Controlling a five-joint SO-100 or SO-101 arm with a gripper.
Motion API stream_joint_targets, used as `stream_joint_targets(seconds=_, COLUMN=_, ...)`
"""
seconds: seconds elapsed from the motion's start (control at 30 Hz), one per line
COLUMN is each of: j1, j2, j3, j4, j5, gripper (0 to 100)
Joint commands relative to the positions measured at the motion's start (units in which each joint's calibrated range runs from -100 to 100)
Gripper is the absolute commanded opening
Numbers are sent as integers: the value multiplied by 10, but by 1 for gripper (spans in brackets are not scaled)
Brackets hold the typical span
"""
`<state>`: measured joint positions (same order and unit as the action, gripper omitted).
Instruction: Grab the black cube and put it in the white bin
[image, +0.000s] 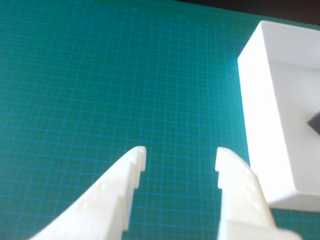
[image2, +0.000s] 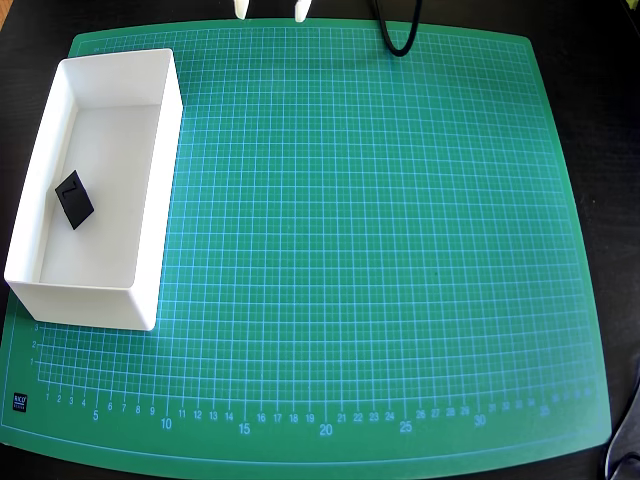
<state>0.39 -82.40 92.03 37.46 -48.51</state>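
Observation:
The black cube (image2: 74, 199) lies on the floor of the white bin (image2: 160, 150) at the left of the mat in the overhead view. In the wrist view only a dark corner of the cube (image: 315, 122) shows at the right edge, inside the bin (image: 260, 120). My gripper (image: 181, 161) hovers over bare green mat to the left of the bin, open, with nothing between its white fingers. From overhead only the two fingertips of the gripper (image2: 271, 10) peek in at the top edge, well apart from the bin.
A green cutting mat (image2: 350, 250) with a grid covers the dark table. A black cable (image2: 395, 35) loops onto the mat's top edge. Another dark cable (image2: 625, 440) shows at the lower right corner.

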Motion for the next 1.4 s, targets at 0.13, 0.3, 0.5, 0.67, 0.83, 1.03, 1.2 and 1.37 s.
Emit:
stream_joint_targets(seconds=0.13, j1=-2, j2=-90, j3=80, j4=-1, j5=3, gripper=19)
stream_joint_targets(seconds=0.3, j1=-1, j2=-94, j3=79, j4=0, j5=3, gripper=19)
stream_joint_targets(seconds=0.5, j1=0, j2=-94, j3=79, j4=34, j5=3, gripper=19)
stream_joint_targets(seconds=0.67, j1=0, j2=-103, j3=79, j4=108, j5=3, gripper=19)
stream_joint_targets(seconds=0.83, j1=0, j2=-104, j3=79, j4=144, j5=3, gripper=18)
stream_joint_targets(seconds=1.03, j1=0, j2=-103, j3=79, j4=156, j5=3, gripper=18)
stream_joint_targets(seconds=1.2, j1=1, j2=-103, j3=78, j4=179, j5=-18, gripper=13)
stream_joint_targets(seconds=1.37, j1=-5, j2=-103, j3=79, j4=207, j5=-54, gripper=2)
